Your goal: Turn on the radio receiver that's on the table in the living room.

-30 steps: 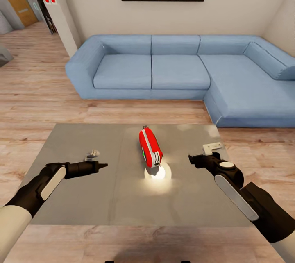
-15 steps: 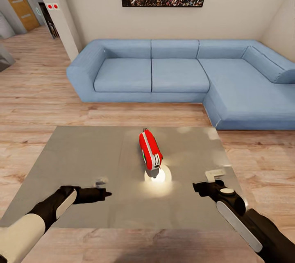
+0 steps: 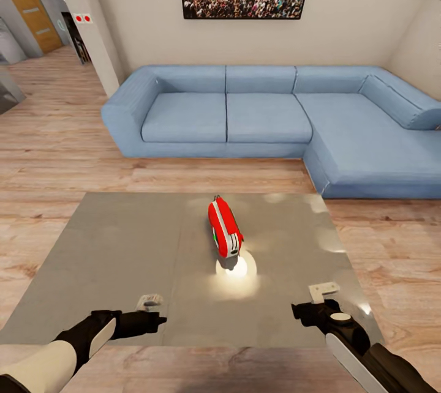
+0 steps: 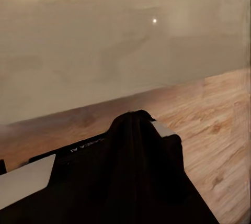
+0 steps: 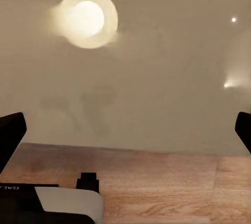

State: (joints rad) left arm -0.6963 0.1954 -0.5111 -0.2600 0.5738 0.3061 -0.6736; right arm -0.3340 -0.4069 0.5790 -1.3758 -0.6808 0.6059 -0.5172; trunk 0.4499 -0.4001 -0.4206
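Right tool [image 3: 304, 310] spread wide and empty; left tool [image 3: 156, 321] pinched closed, empty. Red radio receiver [image 3: 225, 227] lies mid-tabletop [image 3: 110, 246], well beyond both.

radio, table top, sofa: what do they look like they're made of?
The radio receiver: smooth red shell with white bands, likely hard plastic, slightly glossy. The table: glossy grey-brown top mirroring the lamp; could be polished stone, lacquer or metal, can't tell which. The sofa: matte blue with soft seams, probably fabric upholstery.
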